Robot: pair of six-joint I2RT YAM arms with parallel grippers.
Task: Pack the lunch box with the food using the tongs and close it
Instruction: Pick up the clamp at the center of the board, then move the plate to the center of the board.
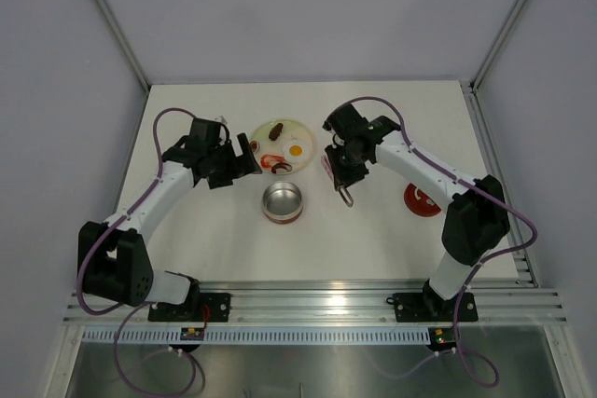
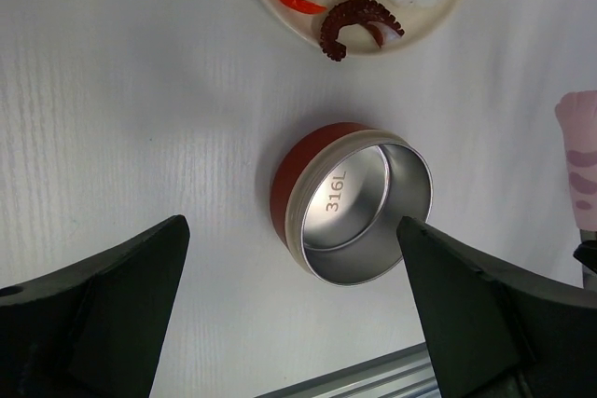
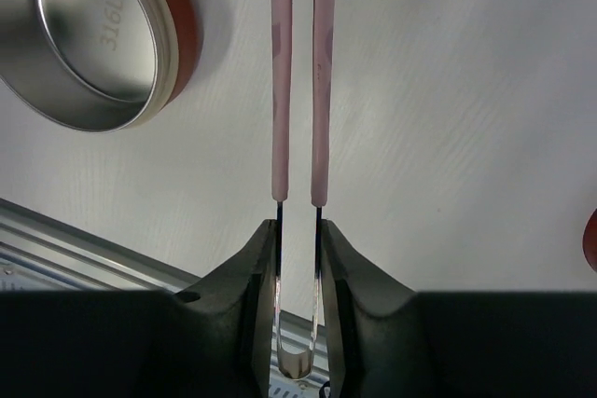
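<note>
The lunch box [image 1: 282,202], a shiny round tin with a red base band, stands empty and open on the table; it also shows in the left wrist view [image 2: 359,207] and the right wrist view [image 3: 103,34]. Its red lid [image 1: 422,200] lies to the right. The food sits on a pale plate [image 1: 260,132]: fried egg [image 1: 296,150], brown piece [image 1: 275,131], red-and-white strips [image 1: 276,166]. My right gripper [image 3: 298,226] is shut on the pink tongs [image 3: 298,90], right of the tin. My left gripper [image 2: 290,226] hangs open left of the plate, holding nothing.
The plate's rim [image 2: 373,48] lies just beyond the tin, with a dark curled piece [image 2: 359,25] hanging over it. An aluminium rail [image 1: 308,300] runs along the near table edge. Grey walls close in the back and both sides.
</note>
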